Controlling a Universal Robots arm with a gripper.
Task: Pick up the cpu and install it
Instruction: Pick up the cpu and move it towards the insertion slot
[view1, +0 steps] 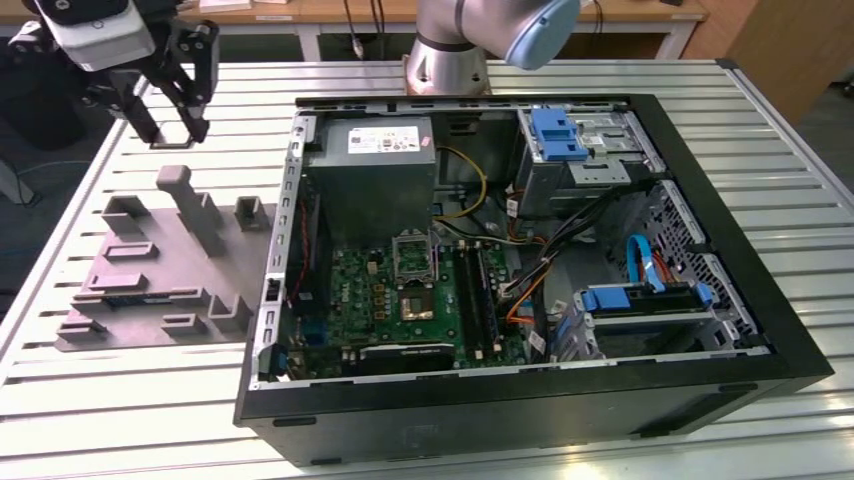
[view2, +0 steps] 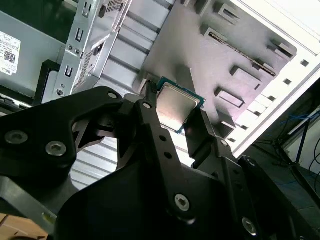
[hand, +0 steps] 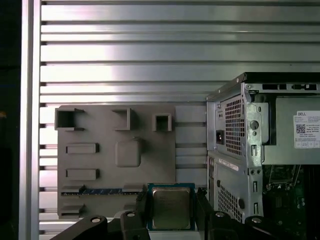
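Half the job is looking done: the tool is pinching the cpu by two opposite edges, hanging outside the case over the grey tray beside it, while seating it on the board inside is not yet happening.

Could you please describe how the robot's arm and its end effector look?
The arm is a silver-grey tube with a light blue joint cap. The end effector is matte black, with two angular linkage fingers, silver screws and a pale grey housing.
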